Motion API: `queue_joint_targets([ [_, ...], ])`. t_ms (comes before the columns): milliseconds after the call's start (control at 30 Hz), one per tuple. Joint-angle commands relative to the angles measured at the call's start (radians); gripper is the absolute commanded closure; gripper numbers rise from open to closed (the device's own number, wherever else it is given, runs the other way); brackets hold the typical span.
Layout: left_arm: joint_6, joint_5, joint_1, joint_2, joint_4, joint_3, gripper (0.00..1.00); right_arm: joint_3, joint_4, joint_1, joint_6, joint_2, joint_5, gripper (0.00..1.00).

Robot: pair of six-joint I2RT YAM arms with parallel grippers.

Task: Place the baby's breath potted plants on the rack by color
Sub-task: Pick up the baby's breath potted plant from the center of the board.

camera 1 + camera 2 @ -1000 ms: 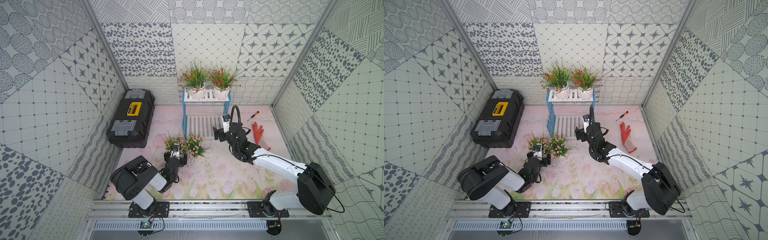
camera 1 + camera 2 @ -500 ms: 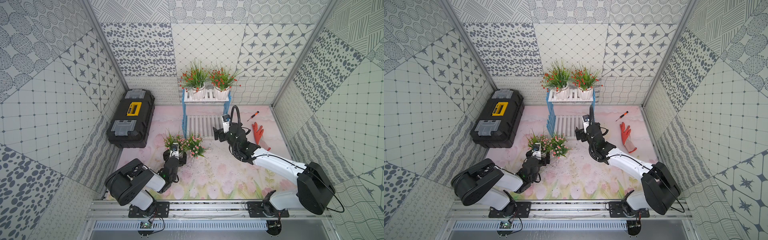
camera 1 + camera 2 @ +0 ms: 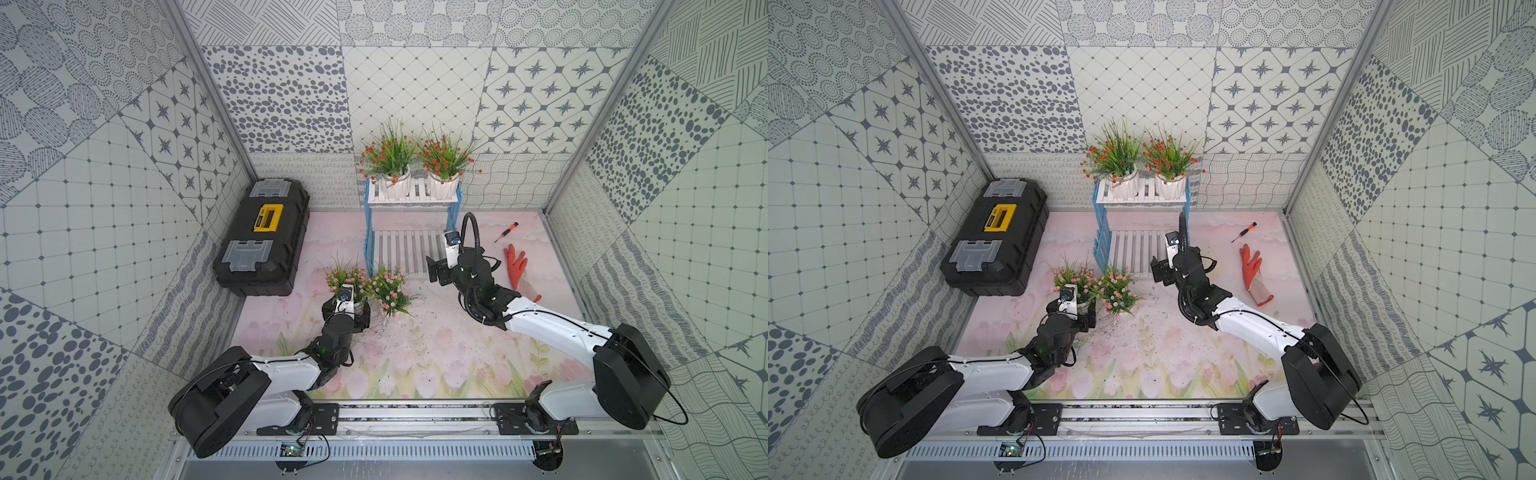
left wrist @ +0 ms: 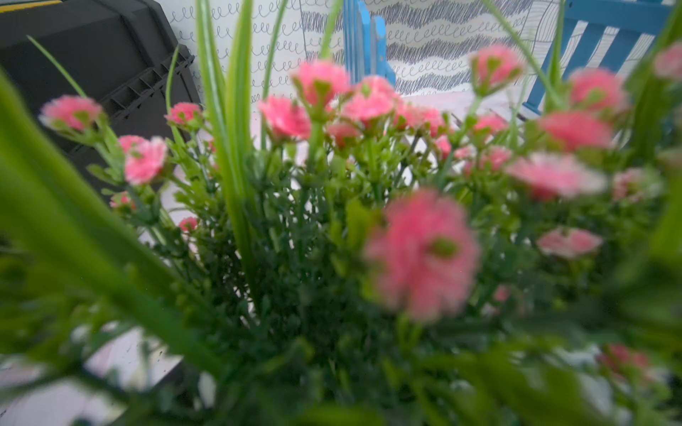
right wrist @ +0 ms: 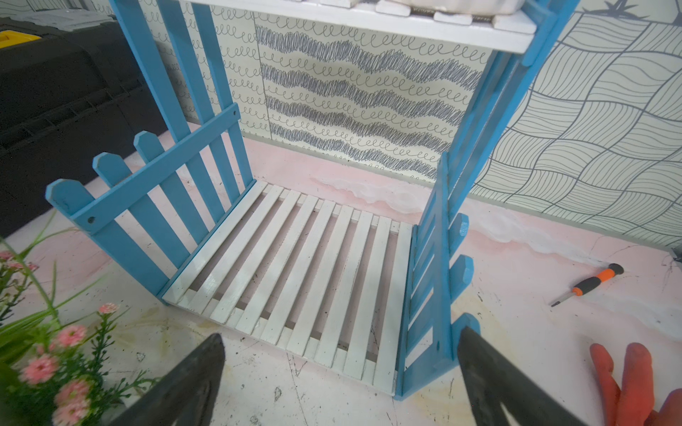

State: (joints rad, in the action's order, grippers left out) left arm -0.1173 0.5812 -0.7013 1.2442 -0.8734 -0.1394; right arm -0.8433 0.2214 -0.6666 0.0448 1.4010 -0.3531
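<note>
Two red baby's breath potted plants (image 3: pixel 390 153) (image 3: pixel 442 156) stand on the rack's top shelf. The rack's lower shelf (image 3: pixel 405 249) (image 5: pixel 295 265) is bare. Two pink plants (image 3: pixel 343 276) (image 3: pixel 390 286) sit on the floor by the rack's front left corner. My left gripper (image 3: pixel 348 309) is at the left pink plant, jaws spread either side of its white pot. Pink flowers (image 4: pixel 369 103) and leaves fill the left wrist view and hide the fingers. My right gripper (image 5: pixel 341 332) hangs open and holds nothing, just in front of the lower shelf's right corner.
A black and yellow toolbox (image 3: pixel 264 237) lies against the left wall. An orange glove (image 3: pixel 516 266) and a small screwdriver (image 3: pixel 506 232) lie on the floor right of the rack. The second pink plant (image 5: pixel 70 335) stands between the two arms.
My left arm has risen a little, its gripper still at the left pink plant's pot. The plant has shifted slightly with it. The right arm and the other plants have not moved.
</note>
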Motion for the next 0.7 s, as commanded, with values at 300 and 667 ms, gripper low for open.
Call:
queue_joint_targets([
  [300, -0.015, -0.006, 0.002, -0.043, -0.001, -0.016, 0.36, -0.005, 0.038, 0.002, 0.003, 0.015, -0.009, 0.02],
  [667, 0.011, -0.003, 0.002, -0.240, 0.162, -0.063, 0.37, -0.008, 0.044, 0.001, 0.002, 0.016, -0.006, 0.02],
])
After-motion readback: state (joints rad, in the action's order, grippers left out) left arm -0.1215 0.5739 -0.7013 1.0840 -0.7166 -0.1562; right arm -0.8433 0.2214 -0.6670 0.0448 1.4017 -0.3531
